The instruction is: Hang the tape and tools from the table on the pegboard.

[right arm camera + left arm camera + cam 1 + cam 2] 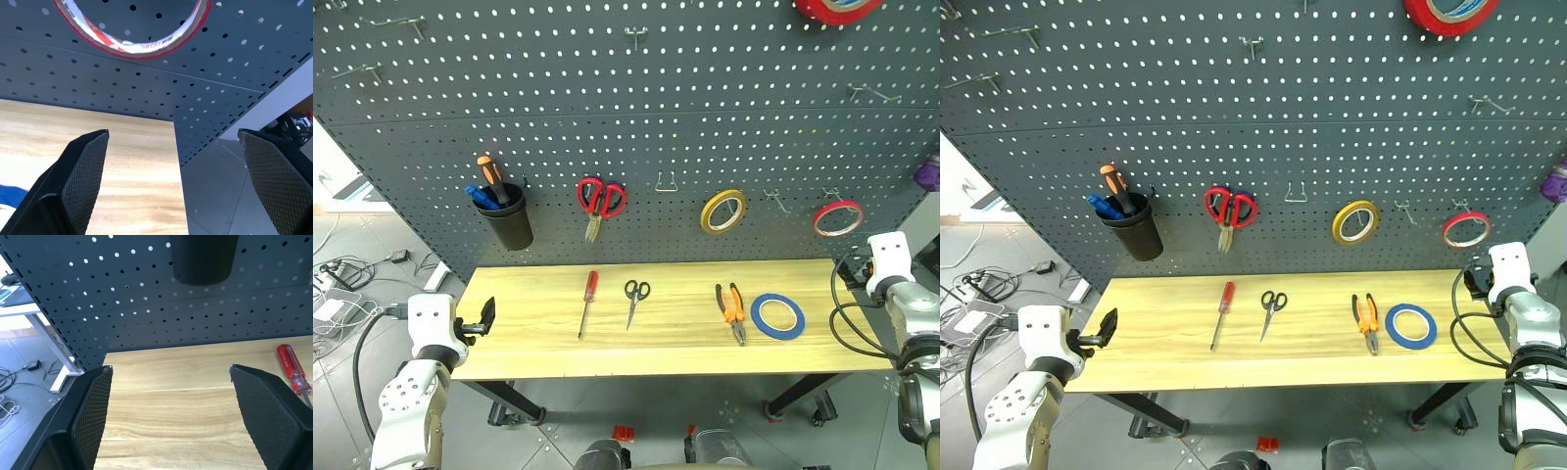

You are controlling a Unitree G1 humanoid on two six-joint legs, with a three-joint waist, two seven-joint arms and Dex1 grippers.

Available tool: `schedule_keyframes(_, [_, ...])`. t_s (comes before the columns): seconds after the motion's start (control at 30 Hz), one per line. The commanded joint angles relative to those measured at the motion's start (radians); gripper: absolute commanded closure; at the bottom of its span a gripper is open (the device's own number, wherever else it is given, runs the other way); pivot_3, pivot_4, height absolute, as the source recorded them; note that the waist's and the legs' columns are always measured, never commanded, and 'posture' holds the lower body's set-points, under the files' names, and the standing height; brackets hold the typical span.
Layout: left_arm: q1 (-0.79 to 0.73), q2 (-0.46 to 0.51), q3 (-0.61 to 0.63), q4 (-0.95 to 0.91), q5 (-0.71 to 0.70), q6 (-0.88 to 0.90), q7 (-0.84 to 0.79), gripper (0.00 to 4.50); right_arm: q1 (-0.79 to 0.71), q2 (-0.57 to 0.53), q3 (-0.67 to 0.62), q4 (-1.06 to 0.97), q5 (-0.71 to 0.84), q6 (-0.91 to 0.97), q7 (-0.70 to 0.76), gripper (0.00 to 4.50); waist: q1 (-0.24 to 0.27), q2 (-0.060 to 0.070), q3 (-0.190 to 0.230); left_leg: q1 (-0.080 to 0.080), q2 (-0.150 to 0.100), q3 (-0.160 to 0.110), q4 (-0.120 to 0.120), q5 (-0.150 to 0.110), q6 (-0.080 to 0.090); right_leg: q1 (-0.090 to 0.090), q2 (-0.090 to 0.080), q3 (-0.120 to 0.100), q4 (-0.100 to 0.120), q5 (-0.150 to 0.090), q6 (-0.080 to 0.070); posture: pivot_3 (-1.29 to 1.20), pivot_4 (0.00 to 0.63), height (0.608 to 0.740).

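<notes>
The left gripper [487, 315] hangs just off the left end of the table [529, 343], its two fingers spread wide with nothing between them; in its wrist view the bare left corner of the wood lies ahead, with open floor and cables beyond the edge. On the pegboard [636, 108] above that end hangs a black cup [509, 217] holding an orange-and-black screwdriver [490, 178].

On the tabletop, well apart from each other in a row, lie the red-handled screwdriver [587, 302], the small black-handled scissors [634, 299], the orange-and-black pliers [732, 310] and, just beside them, the blue tape [777, 316]. Clear wood runs along the front edge and at both ends.

Above them on the board hang larger red-handled scissors [599, 203], a yellow roll [722, 211] and a thin red roll [838, 217], with bare hooks between.

The right gripper [173, 183] sits at the table's right end, fingers fully apart and empty, over the corner. The red roll's inner printing is too blurred to read.
</notes>
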Motion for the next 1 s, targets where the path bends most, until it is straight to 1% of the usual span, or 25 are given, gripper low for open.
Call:
schedule_keyframes(0.03, [-0.014,0.032,0.008,-0.015,0.016,-0.017,-0.004,0.46,-0.033,-0.021,-0.009,-0.009,0.001,-0.022,-0.01,0.0,0.0,0.0,0.0,0.0,0.0,0.0,0.0,0.0,0.0,0.0,0.0,0.0,0.0,0.0,0.0,-0.19,0.029,0.74])
schedule_keyframes(0.37, [-0.007,0.028,0.013,-0.028,0.025,-0.028,0.001,0.46,-0.025,-0.023,-0.004,-0.021,-0.001,-0.024,0.003,0.0,0.0,0.0,0.0,0.0,0.0,0.0,0.0,0.0,0.0,0.0,0.0,0.0,0.0,0.0,0.0,-0.19,0.038,0.74])
schedule_keyframes(0.53, [-0.008,0.007,0.02,-0.078,-0.006,-0.006,0.003,0.46,0.027,-0.019,-0.002,-0.1,0.021,-0.021,0.097,0.0,-0.001,-0.001,0.003,0.0,0.0,0.0,0.0,0.0,0.0,0.001,0.0,0.0,0.0,0.0,0.0,-0.22,0.065,0.74])
schedule_keyframes(0.57, [-0.004,0.009,0.013,-0.094,-0.006,0.007,-0.001,0.46,0.047,-0.018,0.003,-0.133,0.022,-0.015,0.122,0.0,-0.001,-0.002,0.005,0.0,0.0,0.0,0.0,0.0,0.001,0.001,0.0,0.0,0.0,0.0,0.0,-0.23,0.082,0.74])
schedule_keyframes(0.63, [-0.001,0.013,-0.007,-0.125,0.003,0.04,-0.002,0.46,0.089,-0.015,0.021,-0.207,0.016,0.012,0.165,0.0,-0.002,-0.002,0.018,0.0,0.0,0.0,0.0,0.0,0.001,0.001,0.0,0.0,0.0,0.0,0.0,-0.24,0.096,0.74])
schedule_keyframes(0.77, [-0.01,0.01,-0.051,-0.231,-0.032,0.135,-0.028,0.46,0.2,-0.005,0.056,-0.442,0.032,0.111,0.252,0.0,-0.001,-0.002,0.043,0.0,0.001,0.001,0.0,0.0,0.001,0.001,0.0,0.0,0.0,0.0,0.0,-0.26,0.144,0.74])
schedule_keyframes(0.87, [-0.025,0.035,-0.131,-0.334,-0.047,0.217,-0.076,0.46,0.288,-0.004,0.089,-0.665,0.058,0.263,0.325,0.0,0.0,0.0,0.076,-0.001,0.001,0.001,0.0,0.0,0.001,0.0,0.0,0.0,0.0,0.0,0.0,-0.27,0.199,0.74])
schedule_keyframes(0.93, [-0.035,0.057,-0.169,-0.388,-0.045,0.257,-0.099,0.46,0.329,-0.014,0.113,-0.77,0.053,0.346,0.349,0.0,0.001,-0.001,0.101,0.0,0.001,0.001,0.001,0.0,0.002,0.001,0.0,0.0,0.001,0.001,0.0,-0.28,0.225,0.74])
schedule_keyframes(1.0, [-0.065,0.095,-0.244,-0.447,-0.069,0.315,-0.169,0.46,0.345,-0.017,0.131,-0.834,0.071,0.431,0.39,0.0,0.001,-0.003,0.123,-0.002,0.002,0.002,0.0,0.0,0.002,-0.001,0.0,0.0,0.001,0.001,0.0,-0.28,0.245,0.74])
